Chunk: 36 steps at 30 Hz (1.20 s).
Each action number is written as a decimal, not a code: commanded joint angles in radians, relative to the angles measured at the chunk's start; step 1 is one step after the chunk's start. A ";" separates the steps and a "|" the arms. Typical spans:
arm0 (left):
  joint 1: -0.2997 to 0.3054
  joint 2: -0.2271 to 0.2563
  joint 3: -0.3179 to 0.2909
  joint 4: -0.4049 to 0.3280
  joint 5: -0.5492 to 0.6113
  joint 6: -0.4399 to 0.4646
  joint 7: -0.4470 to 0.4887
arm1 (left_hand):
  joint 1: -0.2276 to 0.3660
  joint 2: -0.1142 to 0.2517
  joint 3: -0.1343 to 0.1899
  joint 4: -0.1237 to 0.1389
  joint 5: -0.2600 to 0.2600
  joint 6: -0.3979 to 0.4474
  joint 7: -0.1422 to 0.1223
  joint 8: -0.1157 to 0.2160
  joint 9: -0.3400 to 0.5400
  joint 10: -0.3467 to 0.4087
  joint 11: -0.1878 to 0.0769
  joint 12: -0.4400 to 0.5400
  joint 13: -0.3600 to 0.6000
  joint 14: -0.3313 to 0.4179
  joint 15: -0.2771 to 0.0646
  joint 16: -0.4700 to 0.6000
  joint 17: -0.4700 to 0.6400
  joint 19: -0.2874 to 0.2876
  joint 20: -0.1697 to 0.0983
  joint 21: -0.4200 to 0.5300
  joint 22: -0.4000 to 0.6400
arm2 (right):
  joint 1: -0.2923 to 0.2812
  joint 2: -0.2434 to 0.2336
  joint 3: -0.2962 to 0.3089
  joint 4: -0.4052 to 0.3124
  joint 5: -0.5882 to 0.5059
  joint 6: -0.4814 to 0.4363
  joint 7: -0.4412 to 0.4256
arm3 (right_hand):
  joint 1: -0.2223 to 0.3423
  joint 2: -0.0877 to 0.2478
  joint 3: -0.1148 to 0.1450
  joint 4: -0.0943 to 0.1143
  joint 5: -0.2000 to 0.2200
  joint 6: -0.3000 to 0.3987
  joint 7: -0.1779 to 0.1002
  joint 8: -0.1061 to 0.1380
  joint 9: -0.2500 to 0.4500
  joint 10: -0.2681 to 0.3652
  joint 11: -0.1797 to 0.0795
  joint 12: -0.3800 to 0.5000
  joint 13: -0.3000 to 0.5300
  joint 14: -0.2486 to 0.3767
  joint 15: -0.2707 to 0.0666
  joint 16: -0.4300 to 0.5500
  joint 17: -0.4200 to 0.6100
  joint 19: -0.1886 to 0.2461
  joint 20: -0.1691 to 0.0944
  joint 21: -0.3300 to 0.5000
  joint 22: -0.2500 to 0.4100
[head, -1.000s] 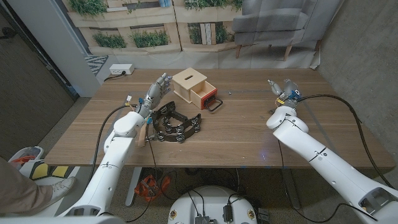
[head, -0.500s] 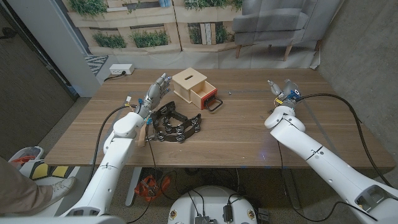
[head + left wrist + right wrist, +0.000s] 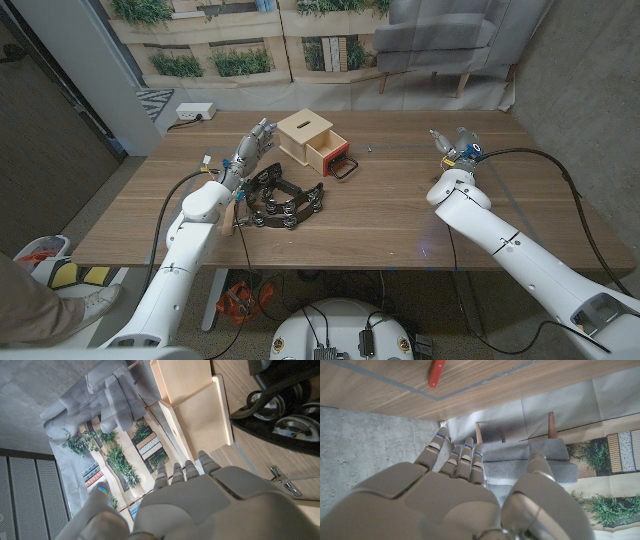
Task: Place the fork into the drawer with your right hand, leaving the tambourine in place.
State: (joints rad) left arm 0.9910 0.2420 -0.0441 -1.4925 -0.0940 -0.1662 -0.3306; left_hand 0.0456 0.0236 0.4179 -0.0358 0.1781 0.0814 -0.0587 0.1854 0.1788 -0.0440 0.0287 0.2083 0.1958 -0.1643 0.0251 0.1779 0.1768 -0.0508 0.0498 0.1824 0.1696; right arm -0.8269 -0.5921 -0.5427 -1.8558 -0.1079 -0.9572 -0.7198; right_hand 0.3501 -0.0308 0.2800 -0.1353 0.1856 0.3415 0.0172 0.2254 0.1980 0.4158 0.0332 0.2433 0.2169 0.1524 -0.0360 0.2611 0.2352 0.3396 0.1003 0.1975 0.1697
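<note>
From the head view, my right robot hand (image 3: 455, 143) stands in the upper right of the frame, fingers straight and pointing up and away, with nothing in it. The drawer (image 3: 328, 152) is pulled out of the small wooden box (image 3: 305, 128) at upper centre, its red front facing the frame's lower right, so the right robot hand is well apart from it, off to the right. The left robot hand (image 3: 250, 150) is far nearer, just beside the box, fingers extended and holding nothing. The tambourine (image 3: 280, 200) lies on the worktop (image 3: 400, 210) just below the drawer. I cannot pick out the fork with any certainty, so I cannot give its long axis or bearing. In the left wrist view, the left robot hand (image 3: 225, 505) reaches toward the box (image 3: 195, 405), with the tambourine (image 3: 287, 410) at upper right and a small metal piece (image 3: 282, 479) on the wood that I cannot identify. In the right wrist view, the right robot hand (image 3: 445, 500) is open and bare, and a red object (image 3: 436, 372) at the top edge is too cropped to name. I see no legible writing or brand.
</note>
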 commanded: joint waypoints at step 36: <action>0.023 0.005 -0.011 -0.037 -0.002 -0.004 0.000 | 0.002 0.005 0.001 -0.011 0.001 0.010 -0.004 0.004 0.002 -0.002 0.005 0.009 0.001 -0.012 0.003 0.004 0.003 -0.011 0.008 0.008 0.005 | 0.041 -0.069 -0.064 0.044 -0.040 -0.056 0.068 | -0.021 0.018 -0.015 0.014 0.005 0.009 -0.040 -0.004 0.005 0.021 -0.042 0.005 0.007 0.008 -0.001 0.001 0.015 0.003 0.012 0.001 0.007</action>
State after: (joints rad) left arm 1.0155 0.2438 -0.0528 -1.5315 -0.0957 -0.1695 -0.3294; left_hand 0.0456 0.0236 0.4179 -0.0440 0.1781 0.0850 -0.0624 0.1854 0.1787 -0.0440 0.0287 0.2083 0.1958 -0.1673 0.0282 0.1779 0.1770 -0.0545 0.0536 0.1824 0.1696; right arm -0.8042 -0.6601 -0.5859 -1.8246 -0.1294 -0.9637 -0.6573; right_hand 0.3153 -0.0164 0.2597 -0.1149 0.1856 0.3514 -0.0188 0.2261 0.1977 0.4425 -0.0076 0.2475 0.2211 0.1526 -0.0359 0.2611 0.2490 0.3345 0.1058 0.1975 0.1747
